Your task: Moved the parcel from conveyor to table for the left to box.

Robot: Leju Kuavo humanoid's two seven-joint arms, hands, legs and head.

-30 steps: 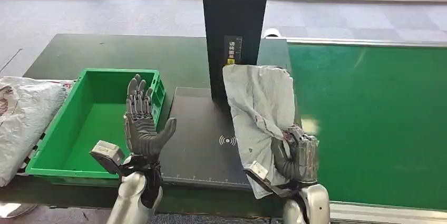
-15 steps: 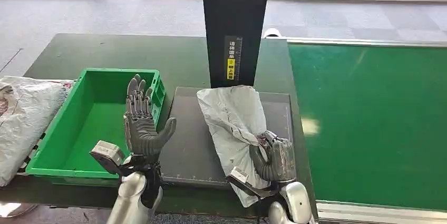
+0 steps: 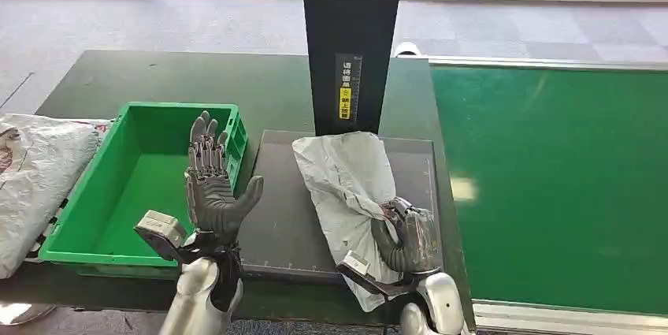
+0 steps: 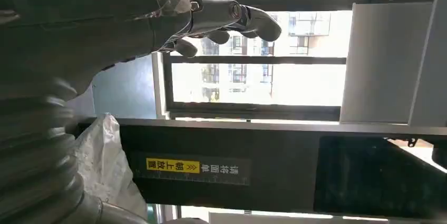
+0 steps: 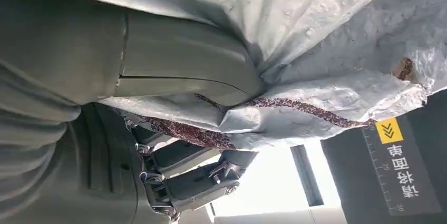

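A: Any writing to read?

B: The black post [image 3: 350, 43] carries a yellow label [image 3: 344, 103] with Chinese characters and a ruler scale beside it. The left wrist view shows that label [image 4: 173, 165] sideways, and the right wrist view catches its chevron end [image 5: 389, 130]. I can't make the characters out with certainty.

A: Where is the parcel?

B: The grey parcel [image 3: 347, 185] lies on the dark scanning plate [image 3: 283, 217] at the foot of the post, its near end hanging past the plate's front edge. The right hand [image 3: 407, 234] grips its near right side, fingers wrapped into the crumpled plastic. The right wrist view shows the thumb [image 5: 184, 60] pressed into the wrapper and a reddish patterned strip [image 5: 295, 109] along a fold.

A: And the left hand?

B: The left hand [image 3: 211, 185] is raised, fingers pointing up and spread, holding nothing, above the near right corner of the green crate [image 3: 94, 217].

A: Anything in the crate?

B: Bare green floor. A white sack [image 3: 31, 185] lies just left of it. The green conveyor [image 3: 551, 185] runs on the right.
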